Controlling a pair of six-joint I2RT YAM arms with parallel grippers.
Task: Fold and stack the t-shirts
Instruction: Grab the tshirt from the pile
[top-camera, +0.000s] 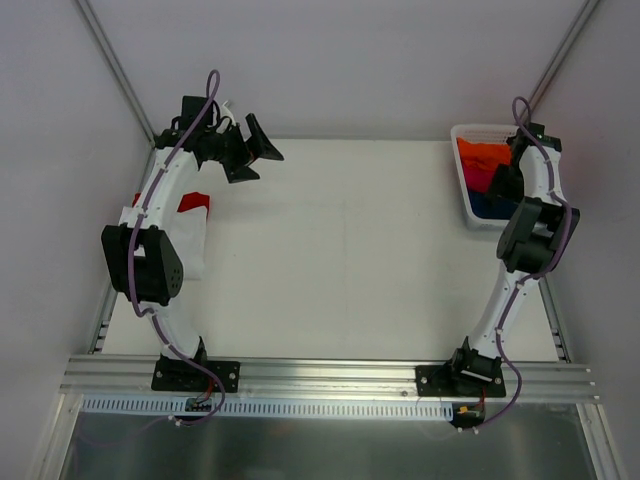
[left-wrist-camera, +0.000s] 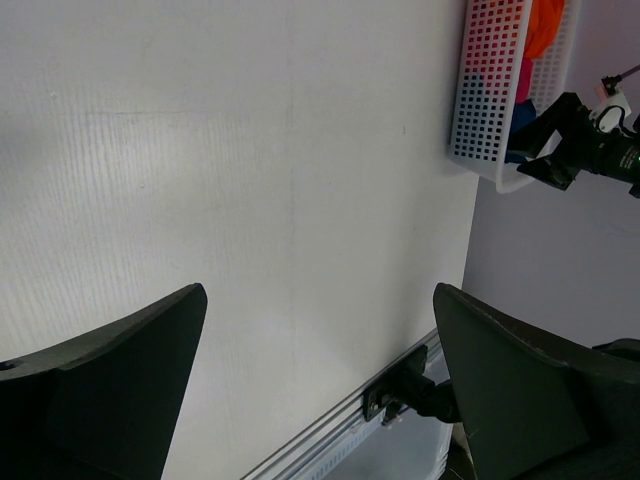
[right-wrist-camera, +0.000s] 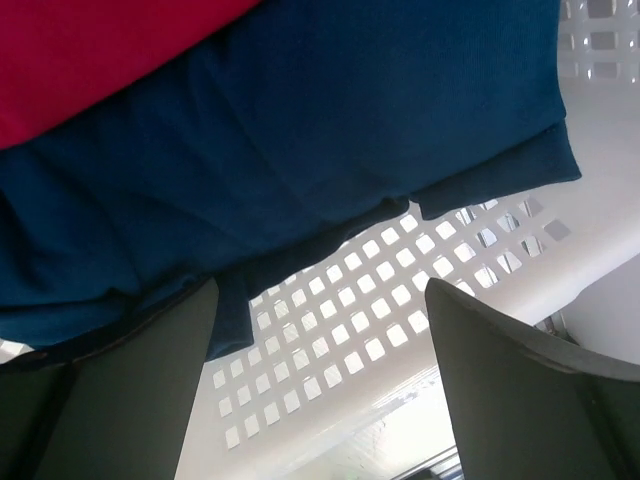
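Observation:
A white mesh basket (top-camera: 461, 172) at the table's far right holds an orange t-shirt (top-camera: 480, 153), a magenta one (top-camera: 480, 180) and a navy one (top-camera: 486, 205). My right gripper (top-camera: 503, 183) reaches into the basket. In the right wrist view it (right-wrist-camera: 320, 290) is open and empty, just above the navy t-shirt (right-wrist-camera: 300, 120), with the magenta one (right-wrist-camera: 90, 50) beside it. A white t-shirt (top-camera: 192, 245) and a red one (top-camera: 193, 201) lie at the table's left, partly hidden under the left arm. My left gripper (top-camera: 255, 157) is open and empty above the far left of the table (left-wrist-camera: 320, 300).
The basket's mesh wall (right-wrist-camera: 380, 300) is right under the right fingers. The basket also shows in the left wrist view (left-wrist-camera: 485, 80) with the right gripper at it. An aluminium rail (top-camera: 330, 375) runs along the near edge; grey walls close the back and sides.

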